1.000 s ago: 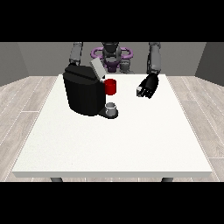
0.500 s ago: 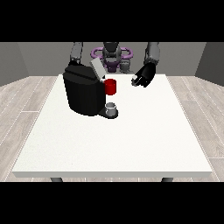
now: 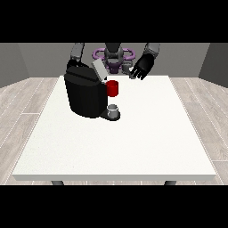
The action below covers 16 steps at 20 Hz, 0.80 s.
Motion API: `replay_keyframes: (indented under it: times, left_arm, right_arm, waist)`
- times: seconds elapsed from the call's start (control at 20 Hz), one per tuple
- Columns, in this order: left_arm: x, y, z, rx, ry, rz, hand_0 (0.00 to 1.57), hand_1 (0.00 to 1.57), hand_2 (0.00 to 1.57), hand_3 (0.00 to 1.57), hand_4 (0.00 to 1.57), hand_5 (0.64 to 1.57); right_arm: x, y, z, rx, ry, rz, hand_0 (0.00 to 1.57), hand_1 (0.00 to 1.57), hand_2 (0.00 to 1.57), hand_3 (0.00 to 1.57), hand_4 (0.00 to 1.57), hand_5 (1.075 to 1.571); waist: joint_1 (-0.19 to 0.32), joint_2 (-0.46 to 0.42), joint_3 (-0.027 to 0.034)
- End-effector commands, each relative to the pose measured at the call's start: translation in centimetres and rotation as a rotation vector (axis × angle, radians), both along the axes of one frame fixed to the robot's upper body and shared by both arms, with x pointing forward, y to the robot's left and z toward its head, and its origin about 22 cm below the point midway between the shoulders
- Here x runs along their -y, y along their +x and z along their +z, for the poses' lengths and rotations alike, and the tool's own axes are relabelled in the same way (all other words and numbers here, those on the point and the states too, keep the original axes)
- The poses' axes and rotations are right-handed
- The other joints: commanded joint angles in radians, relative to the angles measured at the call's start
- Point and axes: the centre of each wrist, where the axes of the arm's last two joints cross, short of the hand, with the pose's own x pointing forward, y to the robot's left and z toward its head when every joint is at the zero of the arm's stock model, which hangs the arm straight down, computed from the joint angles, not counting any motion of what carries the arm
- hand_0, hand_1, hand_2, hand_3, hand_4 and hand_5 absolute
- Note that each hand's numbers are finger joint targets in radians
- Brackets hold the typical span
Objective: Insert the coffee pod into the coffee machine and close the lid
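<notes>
Above the white table point(image 3: 133, 147), the robot hand point(image 3: 141, 69) at the view's right hovers, fingers curled, apparently holding the coffee pod.

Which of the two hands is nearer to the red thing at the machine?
The left one, the hand at the view's right, raised just above and to the right of the red thing at the machine. The other hand does not show; its arm goes behind the coffee machine.

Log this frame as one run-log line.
coffee machine: lid open | red thing at the machine | hand at the view's right: raised beside machine, fingers curled | other hand: hidden
</notes>
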Motion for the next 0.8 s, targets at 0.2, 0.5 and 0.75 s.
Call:
replay_keyframes:
  times: [0.2, 0.5, 0.75]
  left_arm:
    - [0.3, 2.3, 8.5, 0.03, -0.101, 0.041, 0.96, 0.96, 1.16, 1.36, 0.52, 1.571]
    - [0.8, 2.9, 14.4, 0.116, -0.118, 0.077, 1.26, 1.26, 1.29, 1.27, 0.49, 1.571]
    - [0.0, 2.8, 16.7, 0.19, -0.071, 0.074, 1.23, 1.23, 1.28, 1.25, 0.48, 1.571]
  right_arm:
    - [-0.2, 0.6, 1.2, 0.043, 0.012, 0.008, 0.0, 0.0, 0.0, 0.0, 0.0, 1.571]
    - [0.5, 2.6, 3.9, 0.118, -0.022, 0.004, 0.0, 0.0, 0.0, 0.0, 0.04, 1.571]
    - [0.9, 3.8, 5.5, 0.18, 0.013, -0.03, 0.0, 0.0, 0.0, 0.0, 0.19, 1.571]
  waist:
    - [-0.07, 0.012, 0.0]
    - [-0.107, 0.084, 0.0]
    - [-0.11, 0.165, 0.0003]
